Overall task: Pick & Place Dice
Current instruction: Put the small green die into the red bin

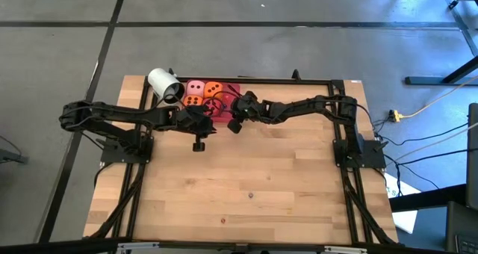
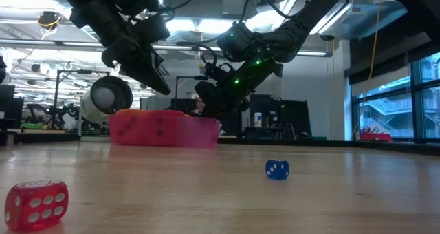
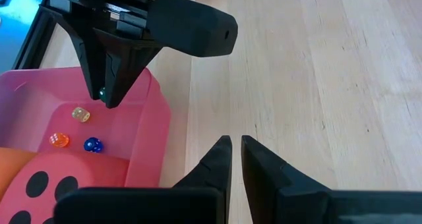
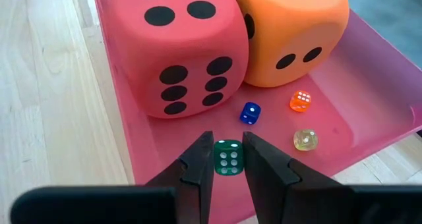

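A flat pink-red tray sits at the table's far edge and holds large soft dice: a pale pink one, two orange ones and a red one. Small dice lie on the tray floor: blue, orange and clear. My right gripper hangs over the tray's near part, shut on a small green die. My left gripper hovers shut and empty above bare wood, just beside the tray's near wall. My right gripper pinches the small green die by two opposite faces between its two fingertips. The fingers point down into the tray, next to the red die. I cannot tell whether the die is clear of the tray floor.
A small red die and a small blue die lie on the near part of the table. A white cylinder lies left of the tray. The wooden table is open toward its near edge.
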You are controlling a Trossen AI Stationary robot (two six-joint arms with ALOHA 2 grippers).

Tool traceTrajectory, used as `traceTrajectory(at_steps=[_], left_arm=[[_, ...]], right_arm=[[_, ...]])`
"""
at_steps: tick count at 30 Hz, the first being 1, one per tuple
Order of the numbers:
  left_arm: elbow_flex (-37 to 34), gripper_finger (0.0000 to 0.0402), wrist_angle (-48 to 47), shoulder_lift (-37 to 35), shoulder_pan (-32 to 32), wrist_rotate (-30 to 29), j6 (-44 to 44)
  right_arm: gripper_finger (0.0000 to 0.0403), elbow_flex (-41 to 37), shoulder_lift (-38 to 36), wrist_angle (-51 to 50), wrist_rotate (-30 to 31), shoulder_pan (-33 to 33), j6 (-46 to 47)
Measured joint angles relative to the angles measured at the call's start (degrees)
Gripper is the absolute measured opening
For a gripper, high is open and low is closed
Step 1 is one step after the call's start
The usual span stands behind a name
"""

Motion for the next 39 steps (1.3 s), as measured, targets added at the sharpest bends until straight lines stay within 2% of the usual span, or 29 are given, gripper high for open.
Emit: traceTrajectory(at_steps=[39], left_arm=[[0.0,0.0029,0.0,0.0,0.0,0.0,0.0]], right_arm=[[0.0090,0.2,0.0,0.4,-3.2,-0.1,-4.1]])
